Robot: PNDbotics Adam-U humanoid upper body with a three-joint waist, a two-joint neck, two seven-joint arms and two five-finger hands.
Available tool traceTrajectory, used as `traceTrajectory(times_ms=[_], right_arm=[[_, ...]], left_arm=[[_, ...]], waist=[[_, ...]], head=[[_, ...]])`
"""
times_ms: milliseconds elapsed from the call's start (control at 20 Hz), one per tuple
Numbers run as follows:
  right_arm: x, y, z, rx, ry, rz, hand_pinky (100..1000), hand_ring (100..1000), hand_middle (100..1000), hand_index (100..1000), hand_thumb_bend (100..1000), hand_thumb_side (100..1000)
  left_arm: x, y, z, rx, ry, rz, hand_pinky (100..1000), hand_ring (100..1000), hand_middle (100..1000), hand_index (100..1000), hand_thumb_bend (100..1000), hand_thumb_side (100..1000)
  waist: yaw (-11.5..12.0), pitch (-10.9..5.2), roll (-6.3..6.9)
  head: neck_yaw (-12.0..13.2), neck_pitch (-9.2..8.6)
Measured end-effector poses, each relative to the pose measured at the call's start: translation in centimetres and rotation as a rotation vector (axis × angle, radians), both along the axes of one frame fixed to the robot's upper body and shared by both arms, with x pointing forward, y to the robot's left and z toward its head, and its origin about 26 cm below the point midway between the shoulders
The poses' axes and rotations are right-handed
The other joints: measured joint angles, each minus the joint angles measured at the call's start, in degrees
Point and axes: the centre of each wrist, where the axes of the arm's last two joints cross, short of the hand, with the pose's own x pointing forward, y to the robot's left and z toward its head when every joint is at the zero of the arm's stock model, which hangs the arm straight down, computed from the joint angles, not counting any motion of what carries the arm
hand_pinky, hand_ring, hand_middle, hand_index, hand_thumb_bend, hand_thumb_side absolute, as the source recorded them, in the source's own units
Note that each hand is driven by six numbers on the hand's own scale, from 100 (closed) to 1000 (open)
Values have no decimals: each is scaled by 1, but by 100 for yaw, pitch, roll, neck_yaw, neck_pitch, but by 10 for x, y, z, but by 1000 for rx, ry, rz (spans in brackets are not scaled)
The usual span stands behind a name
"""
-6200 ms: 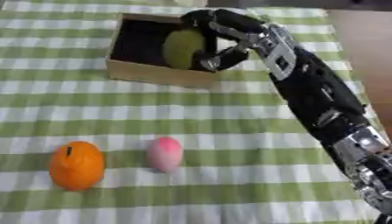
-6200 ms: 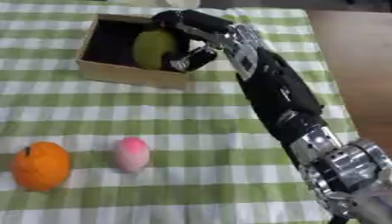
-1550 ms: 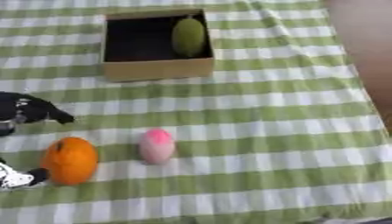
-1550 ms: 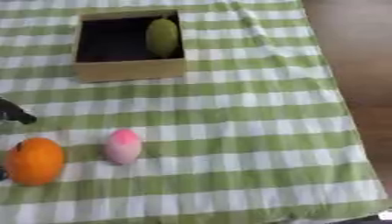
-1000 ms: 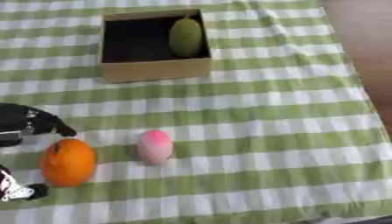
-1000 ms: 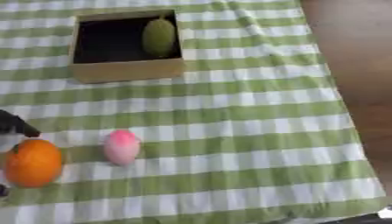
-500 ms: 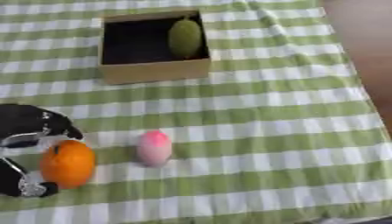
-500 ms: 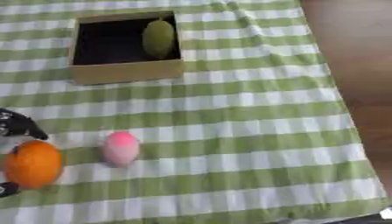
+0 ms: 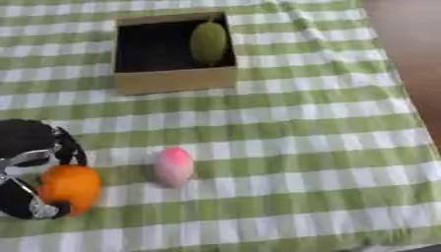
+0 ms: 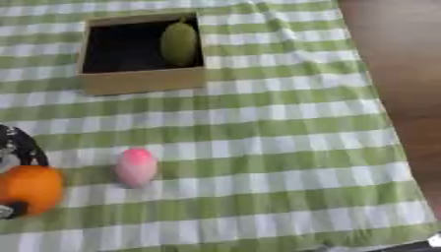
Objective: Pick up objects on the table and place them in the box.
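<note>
Down at the lower left of the frame, the robot's left hand (image 9: 30, 170) is at the orange (image 9: 71, 188): black fingers (image 9: 69, 147) curve over its far side, and another dark part of the hand shows against its near left side, so the hand is wrapped around the fruit. The orange is round, bright and smooth, and it sits on the green-and-white checked cloth (image 9: 293, 133) that covers the counter. I cannot tell whether it has left the cloth.

Just beside it, toward the middle of the frame, lies a small pink egg-shaped object (image 9: 174, 167), deeper pink at its far end and paler at the near end. It is apart from the orange and from the hand.

Right of the pink object the cloth runs bare across the middle and lower frame. Its right edge slants down the right side of the picture, with brown counter (image 10: 396, 59) beyond it. The orange and the hand are close to the left border of the view.

At the upper left centre stands the cardboard box (image 9: 175, 80), open on top with a dark inside. A green oval fruit (image 9: 209, 43) lies in its right part, against the right wall, lengthwise toward the far side.

The right hand shows in neither view.
</note>
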Motion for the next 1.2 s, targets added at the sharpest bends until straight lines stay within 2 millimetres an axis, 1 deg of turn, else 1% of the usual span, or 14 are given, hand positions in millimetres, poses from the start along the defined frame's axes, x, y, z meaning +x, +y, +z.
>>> traceTrajectory(times_ms=[50, 100, 150, 200, 300, 350, 550, 700, 950, 1200], right_arm=[[0, -1, 0, 4, 1, -4, 1000, 965, 663, 951, 100, 430], [0, -1, 0, 7, 3, -8, 1000, 965, 663, 951, 100, 433], [0, -2, 0, 10, 5, -11, 1000, 964, 662, 951, 100, 443], [-1, -3, 0, 14, 8, -16, 1000, 964, 661, 951, 100, 446], [-1, -3, -1, 19, 15, -21, 1000, 964, 661, 950, 100, 454], [0, -4, -1, 22, 17, -23, 1000, 964, 660, 950, 100, 458], [0, -5, -4, 33, 26, -31, 1000, 963, 660, 949, 100, 469], [0, -7, -4, 39, 30, -38, 1000, 963, 660, 949, 100, 469], [0, -7, -4, 43, 34, -42, 1000, 961, 659, 946, 100, 454], [0, -7, -5, 43, 36, -42, 1000, 961, 659, 945, 100, 462]], left_arm=[[0, 1, -1, 1, 4, 4, 544, 570, 456, 669, 321, 208], [0, 1, -2, 0, 7, 8, 534, 562, 450, 661, 305, 209], [0, 2, -2, -3, 5, 13, 515, 548, 442, 646, 226, 214], [-1, 3, -2, -7, 4, 19, 512, 546, 441, 645, 204, 215], [0, 4, 0, -22, -5, 30, 495, 535, 438, 640, 121, 214], [-1, 4, 1, -34, -11, 33, 484, 527, 433, 636, 100, 215], [-1, 6, 12, -106, -56, 24, 466, 516, 426, 630, 100, 220], [1, 5, 28, -181, -125, -23, 456, 508, 415, 609, 100, 215], [6, 0, 65, -281, -274, -114, 450, 509, 412, 600, 100, 196], [8, -22, 111, -363, -407, -207, 450, 509, 420, 604, 100, 178]], waist=[[0, 0, 0], [2, 0, 0], [3, 0, 0], [4, 0, 0], [8, 0, 0], [11, 0, 0], [41, 0, 0], [68, 0, 0], [89, 0, 0], [104, -46, 0]], head=[[3, 0], [5, 0], [8, 0], [8, 0], [8, 0], [8, 0], [-12, 0], [-23, 0], [-50, 1], [-62, 7]])
